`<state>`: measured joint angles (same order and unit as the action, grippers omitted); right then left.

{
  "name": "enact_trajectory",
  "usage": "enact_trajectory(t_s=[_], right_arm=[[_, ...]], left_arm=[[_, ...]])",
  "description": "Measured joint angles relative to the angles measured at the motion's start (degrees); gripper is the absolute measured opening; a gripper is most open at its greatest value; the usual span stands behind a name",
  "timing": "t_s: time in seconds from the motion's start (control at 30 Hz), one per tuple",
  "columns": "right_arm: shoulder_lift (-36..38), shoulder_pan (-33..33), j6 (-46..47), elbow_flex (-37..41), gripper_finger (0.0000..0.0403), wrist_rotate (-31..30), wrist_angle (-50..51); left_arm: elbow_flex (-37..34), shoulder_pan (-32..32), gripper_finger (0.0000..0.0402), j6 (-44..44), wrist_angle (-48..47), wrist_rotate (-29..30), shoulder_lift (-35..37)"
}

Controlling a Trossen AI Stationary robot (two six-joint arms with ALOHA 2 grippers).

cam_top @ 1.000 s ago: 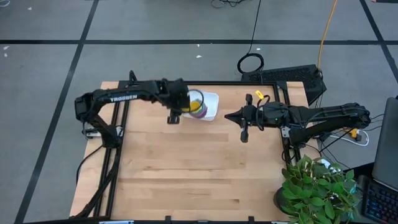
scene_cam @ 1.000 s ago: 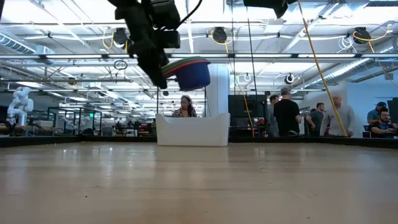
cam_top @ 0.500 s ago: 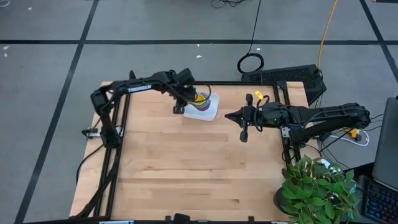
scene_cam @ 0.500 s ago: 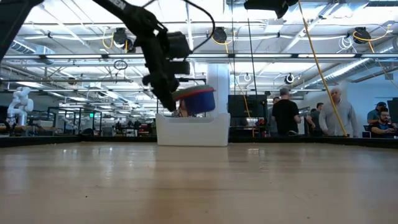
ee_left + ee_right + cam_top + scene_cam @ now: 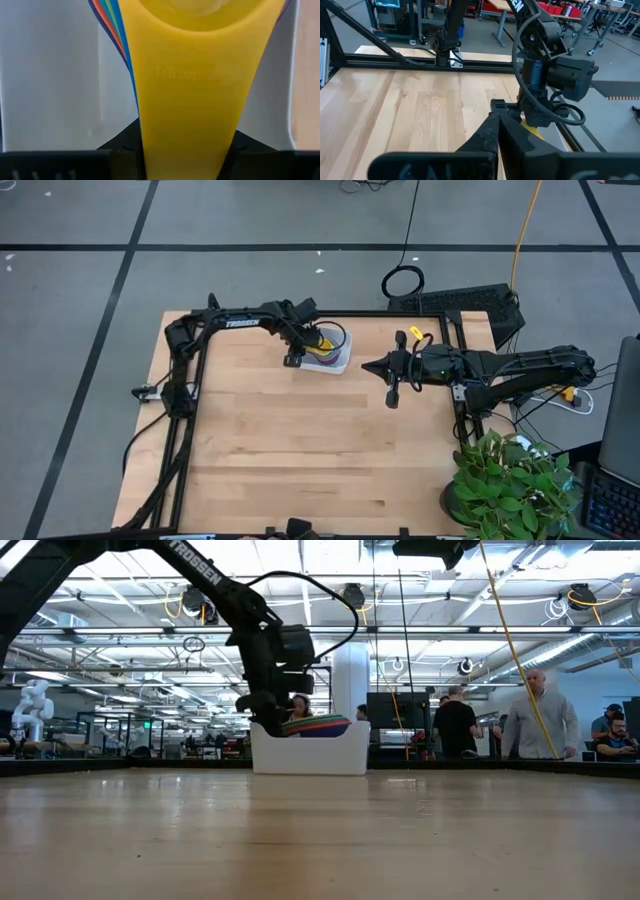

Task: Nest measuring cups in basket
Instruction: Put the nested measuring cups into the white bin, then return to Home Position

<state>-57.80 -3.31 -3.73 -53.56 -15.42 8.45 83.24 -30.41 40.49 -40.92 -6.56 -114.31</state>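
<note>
Several measuring cups (image 5: 323, 346) sit nested in one stack, yellow innermost, with red, orange, green and blue rims showing (image 5: 318, 725). The stack is down inside the white basket (image 5: 340, 363) at the table's far edge. Only the rims rise above the basket's wall (image 5: 310, 752), which hides the cups' bottoms. My left gripper (image 5: 305, 348) is shut on the stacked handles at the basket's left side. My right gripper (image 5: 366, 366) hangs shut above the table, right of the basket, holding nothing. My left gripper pinches the cups' stacked flat handles between its two fingers (image 5: 120, 146), the yellow handle (image 5: 185, 110) on top and the coloured handle edges (image 5: 112, 30) under it. The fingers slant steeply down from the table's left. The stack sits level inside the basket; whether it rests on the floor is hidden.
Bare wooden tabletop (image 5: 300, 450) spreads near and left of the basket. A black frame rail (image 5: 400, 314) runs along the far edge just behind the basket. A potted plant (image 5: 505, 485) stands at the near right corner. People stand in the room beyond (image 5: 460, 720).
My left gripper has gone down and a little toward the table's right edge, still shut on the handles. The stack of cups, first hanging well above the basket, has sunk into it until only the rims show over the wall.
</note>
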Motion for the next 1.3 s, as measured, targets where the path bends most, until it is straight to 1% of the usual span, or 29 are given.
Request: enact_trajectory(t_s=[0.2, 0.27, 0.4, 0.5, 0.63, 0.77, 0.93, 1.03, 1.13, 1.2, 1.23, 1.3], right_arm=[[-0.02, 0.00, 0.00, 0.00, 0.0000, 0.00, 0.05], [-0.02, 0.00, 0.00, 0.00, 0.0000, 0.00, 0.13], [-0.02, 0.00, 0.00, 0.00, 0.0000, 0.00, 0.52], [-0.02, 0.02, 0.00, 0.00, 0.0000, 0.00, 0.90], [-0.02, 0.02, 0.00, 0.00, 0.0000, 0.00, 1.31], [-0.02, 0.02, 0.02, 0.00, 0.0000, 0.00, 1.43], [-0.02, 0.02, 0.02, 0.00, 0.0000, 0.00, 1.73], [-0.02, 0.02, 0.02, 0.00, 0.0000, 0.00, 1.73], [-0.02, 0.02, -0.09, 0.00, 0.0000, 0.00, 1.75], [0.09, 0.02, -0.82, 0.00, 0.0000, 0.00, 1.94], [0.47, 0.01, -1.60, 0.00, 0.0000, 0.02, 2.51], [1.97, 0.02, -2.96, 0.02, 0.0000, 0.04, 2.93]], left_arm=[[0.00, 0.14, 0.0135, 0.45, 0.97, 0.01, -0.27], [0.00, 0.17, 0.0154, 0.57, 1.05, -0.01, -0.27], [0.00, 0.17, 0.0207, 0.37, 1.17, -0.01, -0.25], [0.00, 0.17, 0.0224, 0.29, 1.17, -0.01, -0.25], [0.00, 0.20, 0.0226, -0.55, 0.65, 0.63, 0.41], [0.00, 0.22, 0.0222, -0.50, 0.52, 1.04, 2.91], [0.00, 0.22, 0.0230, -1.03, 0.47, 1.22, 8.37], [0.00, 0.22, 0.0235, -2.44, -0.61, 1.68, 13.13], [0.00, 0.22, 0.0233, -4.71, -2.74, 2.09, 19.05], [0.00, 0.22, 0.0221, -7.90, -4.89, 1.69, 23.47], [0.00, 0.22, 0.0211, -9.59, -6.34, 0.50, 25.88], [-0.09, 0.20, 0.0180, -12.51, -9.60, -3.93, 30.97]])
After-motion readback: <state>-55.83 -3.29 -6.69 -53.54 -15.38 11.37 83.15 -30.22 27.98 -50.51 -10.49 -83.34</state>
